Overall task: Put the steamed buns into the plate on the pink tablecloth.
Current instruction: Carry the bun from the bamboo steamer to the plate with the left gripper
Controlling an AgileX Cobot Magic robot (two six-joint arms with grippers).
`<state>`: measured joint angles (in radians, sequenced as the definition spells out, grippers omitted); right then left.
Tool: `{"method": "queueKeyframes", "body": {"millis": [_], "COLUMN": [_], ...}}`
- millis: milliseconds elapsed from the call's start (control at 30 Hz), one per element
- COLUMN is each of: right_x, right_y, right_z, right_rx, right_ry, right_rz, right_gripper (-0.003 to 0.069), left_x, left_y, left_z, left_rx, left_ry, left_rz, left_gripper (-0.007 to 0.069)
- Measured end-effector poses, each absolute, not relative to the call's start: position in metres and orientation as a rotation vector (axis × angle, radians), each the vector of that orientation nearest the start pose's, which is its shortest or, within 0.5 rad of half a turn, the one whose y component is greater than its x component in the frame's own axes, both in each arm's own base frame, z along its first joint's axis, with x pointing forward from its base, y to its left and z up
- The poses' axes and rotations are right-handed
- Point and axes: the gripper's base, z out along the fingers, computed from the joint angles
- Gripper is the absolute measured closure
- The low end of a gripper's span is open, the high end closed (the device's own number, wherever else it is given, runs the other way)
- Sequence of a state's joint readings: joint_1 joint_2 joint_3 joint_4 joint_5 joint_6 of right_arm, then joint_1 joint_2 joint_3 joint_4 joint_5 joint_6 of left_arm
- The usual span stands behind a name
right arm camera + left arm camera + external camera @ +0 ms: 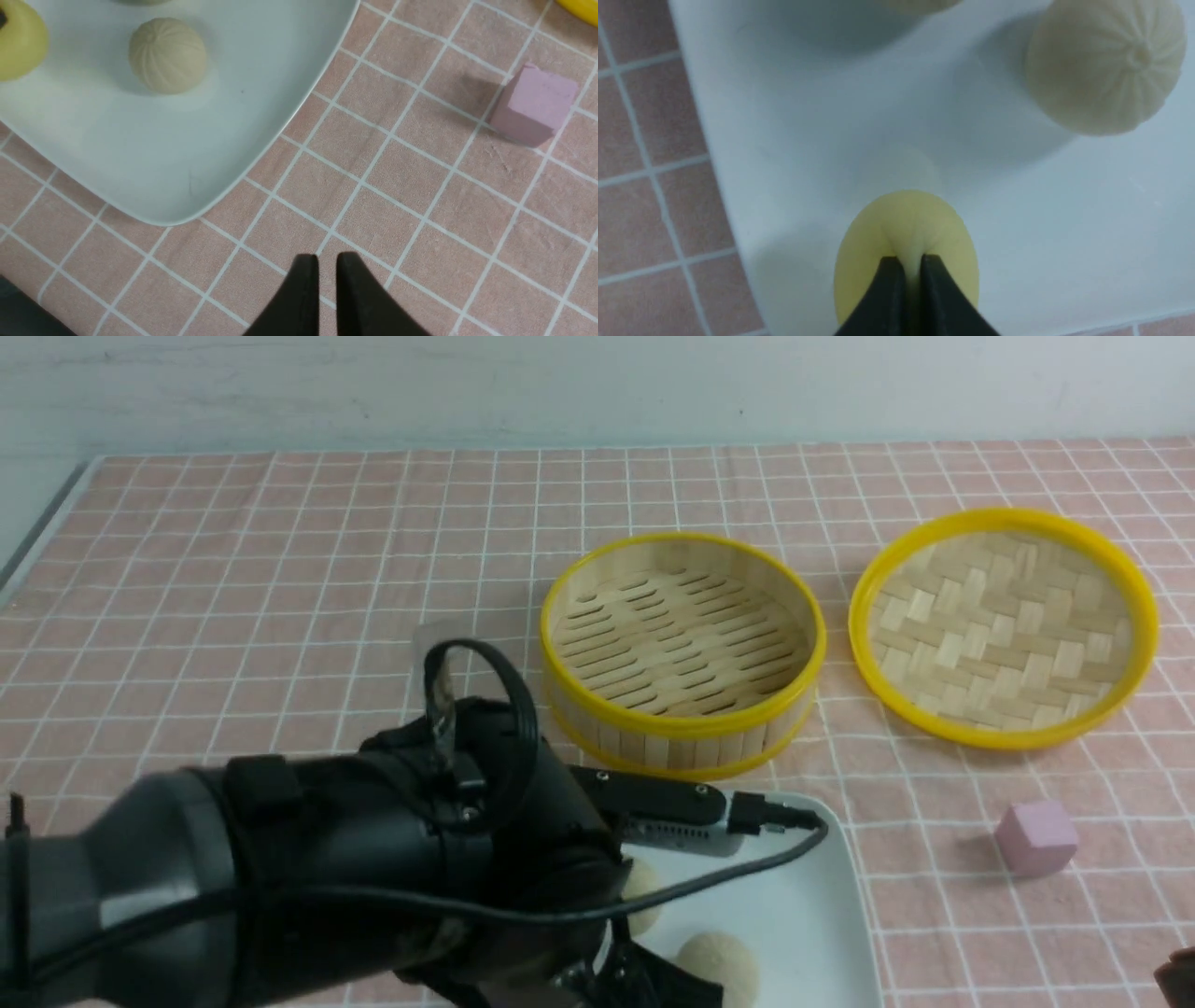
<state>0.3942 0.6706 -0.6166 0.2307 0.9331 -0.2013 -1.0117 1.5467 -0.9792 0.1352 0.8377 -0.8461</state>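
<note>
The steamed buns [1104,65]: two lie in the plate [784,116]; at lower centre the left gripper [908,270], nearly closed, pinches the yellow bun [906,224], unreleased.

Table's covered edge to edge by the pink tablecloth [280,569], salmon with thin white grid lines. Sitting right on it: a yellow-rimmed bamboo steamer basket [681,737] around the middle, its woven lid [1004,625] flat just to the right with a small gap between them, the white plate [803,905] at the near edge in front of the basket, and a pink cube [1036,838] right of the plate.
</note>
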Motion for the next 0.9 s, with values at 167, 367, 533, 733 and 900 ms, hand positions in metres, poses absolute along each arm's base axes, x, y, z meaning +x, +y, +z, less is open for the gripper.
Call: {"method": "queueKeyframes", "body": {"millis": [167, 367, 533, 733, 900], "right_x": [0.094, 0.094, 0.094, 0.094, 0.090], "right_y": [0.057, 0.057, 0.057, 0.058, 0.056], "right_z": [0.290, 0.290, 0.290, 0.290, 0.291], "right_rx": [-0.638, -0.638, -0.638, -0.637, -0.638], "right_ry": [2.387, 2.387, 2.387, 2.387, 2.388], "right_rz": [0.371, 0.371, 0.371, 0.374, 0.383], "right_gripper": [0.0573, 0.0571, 0.0566, 0.0559, 0.0565], "left_x": [0.173, 0.202, 0.227, 0.252, 0.262], "left_y": [-0.243, -0.246, -0.266, -0.305, -0.318], "left_z": [0.237, 0.276, 0.281, 0.250, 0.220], "left_rx": [0.347, 0.229, 0.295, 0.428, 0.453], "left_ry": [2.781, 2.695, 2.649, 2.699, 2.752], "left_rz": [-0.218, -0.306, -0.333, -0.313, -0.256], "left_gripper": [0.0601, 0.0601, 0.0600, 0.0596, 0.0570]}}
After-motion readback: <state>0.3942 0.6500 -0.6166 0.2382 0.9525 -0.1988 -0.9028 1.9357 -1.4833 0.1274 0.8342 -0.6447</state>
